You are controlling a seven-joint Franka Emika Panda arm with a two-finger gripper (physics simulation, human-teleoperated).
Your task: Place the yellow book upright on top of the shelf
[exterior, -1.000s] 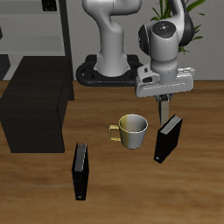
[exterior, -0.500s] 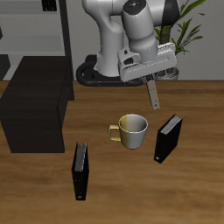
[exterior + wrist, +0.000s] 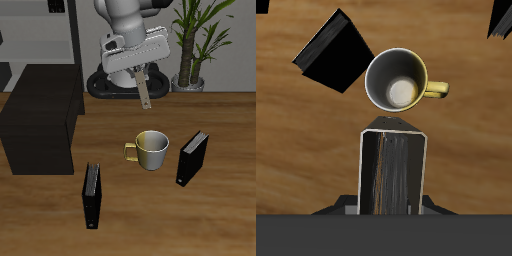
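Near the front edge of the bench (image 3: 220, 215): a black book (image 3: 92, 195) standing upright. Farther back, a mug (image 3: 150, 149), with a second black book (image 3: 193, 158) beside it. Above the mug, off the bench, the yellow book (image 3: 144, 91), clamped in the closed pincer (image 3: 140, 72). At the left side, the shelf (image 3: 40, 120).

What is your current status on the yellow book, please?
Gripper shut on yellow book, airborne above mug. Shelf top bare, not yet reached. Path clear.
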